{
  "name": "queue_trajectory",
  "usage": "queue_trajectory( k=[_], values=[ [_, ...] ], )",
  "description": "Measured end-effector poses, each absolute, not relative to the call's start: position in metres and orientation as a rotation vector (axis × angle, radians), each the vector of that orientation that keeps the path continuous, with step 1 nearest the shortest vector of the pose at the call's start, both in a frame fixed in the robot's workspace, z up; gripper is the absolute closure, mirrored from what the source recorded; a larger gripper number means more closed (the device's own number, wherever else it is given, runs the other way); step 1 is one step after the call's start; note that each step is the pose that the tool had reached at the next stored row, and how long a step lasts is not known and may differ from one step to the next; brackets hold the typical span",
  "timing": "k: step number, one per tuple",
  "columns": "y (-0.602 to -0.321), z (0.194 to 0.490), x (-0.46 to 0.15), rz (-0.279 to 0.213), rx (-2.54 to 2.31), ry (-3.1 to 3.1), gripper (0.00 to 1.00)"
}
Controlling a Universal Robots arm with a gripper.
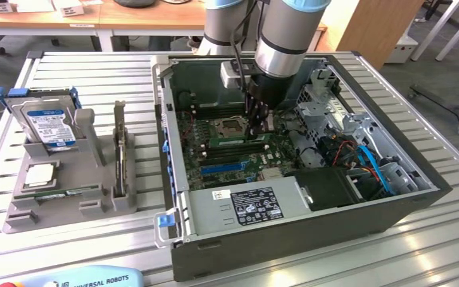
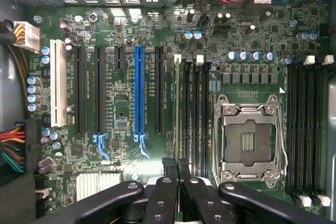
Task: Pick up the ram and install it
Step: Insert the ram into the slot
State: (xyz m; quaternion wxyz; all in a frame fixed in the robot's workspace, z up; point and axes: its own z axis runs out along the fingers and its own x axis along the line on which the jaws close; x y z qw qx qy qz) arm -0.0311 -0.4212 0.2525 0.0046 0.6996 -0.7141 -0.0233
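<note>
One thin green ram (image 1: pixel 58 194) with a pale label lay flat in the grey tray (image 1: pixel 22 218), well apart from the open computer case (image 1: pixel 293 239), on the exterior view's left; its top face was uncovered, and a strip of slatted table (image 1: pixel 146 179) lay between tray and case; its long axis ran along the tray's front edge, one end toward the case; the gripper (image 1: pixel 257 134) hung inside the case.

From the wrist, the gripper (image 2: pixel 175 165) had its jaws pressed together, inside the case above the black memory slots (image 2: pixel 195 114) beside the open processor socket (image 2: pixel 247 140).
</note>
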Motion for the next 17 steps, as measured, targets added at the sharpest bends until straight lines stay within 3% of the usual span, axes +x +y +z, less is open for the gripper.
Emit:
queue_trajectory(
  k=[17],
  values=[
    [-0.4180, 0.2437, -0.0311, -0.073, 2.191, -2.237, 0.89]
  ],
)
